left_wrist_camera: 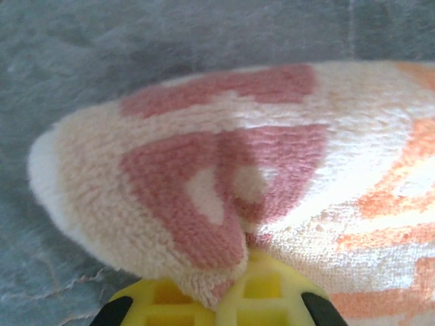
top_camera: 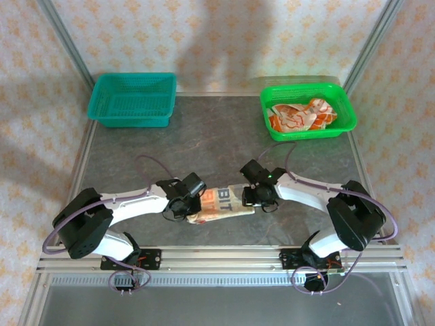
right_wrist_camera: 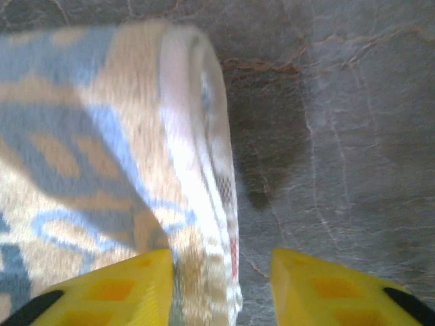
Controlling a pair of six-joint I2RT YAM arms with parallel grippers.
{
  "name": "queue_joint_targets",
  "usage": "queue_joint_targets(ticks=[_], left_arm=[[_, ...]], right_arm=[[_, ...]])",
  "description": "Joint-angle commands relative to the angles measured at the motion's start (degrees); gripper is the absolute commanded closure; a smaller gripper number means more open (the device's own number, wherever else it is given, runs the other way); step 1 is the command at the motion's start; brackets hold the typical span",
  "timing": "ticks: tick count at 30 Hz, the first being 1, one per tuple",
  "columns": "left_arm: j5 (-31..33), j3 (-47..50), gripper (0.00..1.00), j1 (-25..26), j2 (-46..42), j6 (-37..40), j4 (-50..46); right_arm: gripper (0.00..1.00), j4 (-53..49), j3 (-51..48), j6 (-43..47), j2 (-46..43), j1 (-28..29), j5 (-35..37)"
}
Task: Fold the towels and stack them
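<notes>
A folded towel (top_camera: pixel 219 204), cream side up with orange prints, lies on the table near the front between the two grippers. My left gripper (top_camera: pixel 185 202) is at its left end. In the left wrist view the yellow fingers (left_wrist_camera: pixel 272 295) are shut on a pinched fold of the towel (left_wrist_camera: pixel 272 170). My right gripper (top_camera: pixel 253 197) is at the towel's right end, open. In the right wrist view the towel's layered edge (right_wrist_camera: pixel 204 204) lies between the spread fingertips of the right gripper (right_wrist_camera: pixel 221 275), close to the left finger. More orange towels (top_camera: pixel 299 117) lie crumpled in the green basket (top_camera: pixel 343 109).
An empty teal basket (top_camera: pixel 132 100) stands at the back left, the green one at the back right. The dark marbled tabletop (top_camera: pixel 204 142) lies between them and the arms. Metal frame rails (top_camera: pixel 224 258) run along the front edge.
</notes>
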State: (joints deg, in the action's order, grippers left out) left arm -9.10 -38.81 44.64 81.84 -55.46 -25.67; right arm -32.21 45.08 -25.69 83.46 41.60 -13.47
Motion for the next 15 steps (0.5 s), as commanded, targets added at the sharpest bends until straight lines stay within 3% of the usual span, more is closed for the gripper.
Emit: queue_joint_targets(ticks=[1,4,9,11,15], left_arm=[[3.05,0.68,1.00,0.09,1.77,0.97,-3.42],[6.31,-4.24,1.00,0.07,0.20,3.31,-9.66],[11.19,-16.78,1.00,-0.08,1.13,8.34,-20.64],[12.62,-21.83,1.00,-0.32,2.31,10.69,-23.88],[15.30,-32.68,1.00,-2.03,5.67,15.90,-29.90]], right_arm=[[0.52,-2.75,3.17,-0.41,-3.51,0.15,4.21],[0.40,-4.39,5.58,-0.31,-4.72,0.14,5.60],[0.06,-6.81,10.48,0.40,-4.87,0.14,7.79],[0.01,-7.54,12.59,0.79,-4.40,0.15,8.75],[0.01,-9.03,16.65,1.73,-3.53,-0.03,11.70]])
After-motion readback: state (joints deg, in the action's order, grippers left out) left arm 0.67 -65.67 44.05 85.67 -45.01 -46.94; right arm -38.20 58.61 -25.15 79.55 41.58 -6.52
